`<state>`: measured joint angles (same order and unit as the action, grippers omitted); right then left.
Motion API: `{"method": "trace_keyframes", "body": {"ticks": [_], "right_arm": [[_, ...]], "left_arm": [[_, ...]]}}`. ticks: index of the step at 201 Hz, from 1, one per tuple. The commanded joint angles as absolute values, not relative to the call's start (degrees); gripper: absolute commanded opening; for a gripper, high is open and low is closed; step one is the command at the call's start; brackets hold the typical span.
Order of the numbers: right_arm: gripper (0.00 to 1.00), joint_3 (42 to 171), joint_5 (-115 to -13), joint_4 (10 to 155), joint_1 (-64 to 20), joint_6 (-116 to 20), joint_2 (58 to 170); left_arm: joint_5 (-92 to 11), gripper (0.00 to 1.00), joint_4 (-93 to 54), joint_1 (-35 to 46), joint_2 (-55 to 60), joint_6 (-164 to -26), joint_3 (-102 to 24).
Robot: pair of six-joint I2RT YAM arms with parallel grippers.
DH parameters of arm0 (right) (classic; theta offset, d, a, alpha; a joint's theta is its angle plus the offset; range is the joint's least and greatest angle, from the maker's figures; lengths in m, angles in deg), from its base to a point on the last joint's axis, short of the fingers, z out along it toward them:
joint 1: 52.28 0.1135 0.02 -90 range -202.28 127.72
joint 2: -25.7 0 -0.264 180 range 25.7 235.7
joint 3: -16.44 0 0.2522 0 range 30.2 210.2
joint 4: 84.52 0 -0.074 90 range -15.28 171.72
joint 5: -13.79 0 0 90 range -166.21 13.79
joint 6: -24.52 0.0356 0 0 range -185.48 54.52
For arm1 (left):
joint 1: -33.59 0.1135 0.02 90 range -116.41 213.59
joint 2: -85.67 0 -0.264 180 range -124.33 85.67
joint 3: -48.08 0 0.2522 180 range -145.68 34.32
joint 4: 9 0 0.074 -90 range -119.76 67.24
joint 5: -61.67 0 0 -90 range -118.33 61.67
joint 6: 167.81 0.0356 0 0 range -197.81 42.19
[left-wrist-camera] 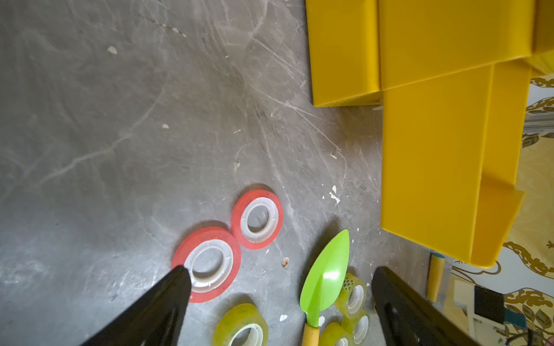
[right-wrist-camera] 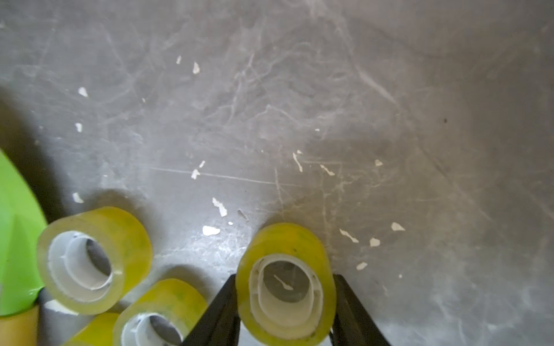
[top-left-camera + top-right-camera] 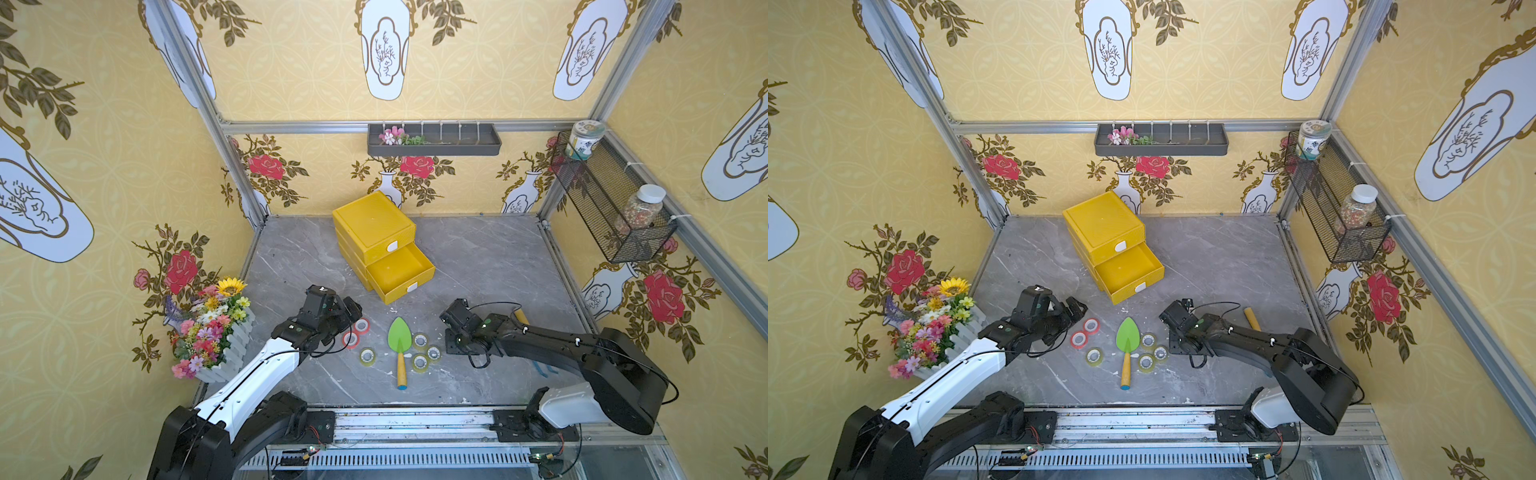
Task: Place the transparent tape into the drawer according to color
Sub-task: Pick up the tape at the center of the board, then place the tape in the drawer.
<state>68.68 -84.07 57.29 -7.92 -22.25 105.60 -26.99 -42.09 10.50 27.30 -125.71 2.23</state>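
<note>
Two red tape rolls [image 3: 362,325] [image 3: 351,339] lie flat left of the green trowel [image 3: 400,336]. A yellowish roll [image 3: 368,356] lies below them. More yellowish rolls [image 3: 420,340] [image 3: 420,363] cluster right of the blade. My right gripper [image 2: 284,278] is shut on one yellowish tape roll [image 2: 284,239], its fingers [image 2: 227,299] pressed against both sides, low over the table. My left gripper [image 1: 280,269] hangs open above the red rolls [image 1: 209,269] [image 1: 257,218], one finger [image 1: 168,299] overlapping the nearer roll. The yellow drawer [image 3: 399,291] of the cabinet [image 3: 374,224] stands pulled out, nothing in it.
A white flower box [image 3: 212,328] sits at the left table edge beside my left arm. A yellow-handled tool [image 3: 519,316] lies behind my right arm. A wire basket [image 3: 611,208] with jars hangs on the right wall, and a dark shelf [image 3: 434,141] on the back wall.
</note>
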Motion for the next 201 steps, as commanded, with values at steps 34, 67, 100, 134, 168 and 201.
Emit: {"method": "trace_keyframes", "body": {"ticks": [34, 67, 100, 134, 168, 201], "right_arm": [[0.45, 75.1, -87.2, 52.1, -7.9, -25.4, 99.4], [0.45, 85.8, -87.8, 50.0, -7.9, -31.8, 99.1], [0.44, 98.8, -86.3, 51.1, -9.0, -38.7, 105.0], [0.44, 111.6, -80.1, 52.1, -12.0, -43.0, 115.7], [0.44, 117.7, -75.4, 53.1, -15.0, -43.6, 124.9], [0.44, 121.3, -74.2, 52.1, -16.3, -44.3, 130.9]], "left_arm": [[-27.7, 1.0, -41.5, 10.5, 27.4, -125.1, 2.1], [-28.3, 0.99, -41.4, 10.4, 27.0, -124.8, 1.8], [-28.2, 1.0, -41.4, 9.7, 26.6, -124.8, 1.7], [-28.1, 1.0, -41.5, 9.0, 26.3, -125.0, 1.5], [-28.0, 1.0, -42.4, 8.5, 25.9, -124.3, 0.8], [-28.2, 1.0, -42.7, 8.3, 25.7, -124.1, 0.6]]}}
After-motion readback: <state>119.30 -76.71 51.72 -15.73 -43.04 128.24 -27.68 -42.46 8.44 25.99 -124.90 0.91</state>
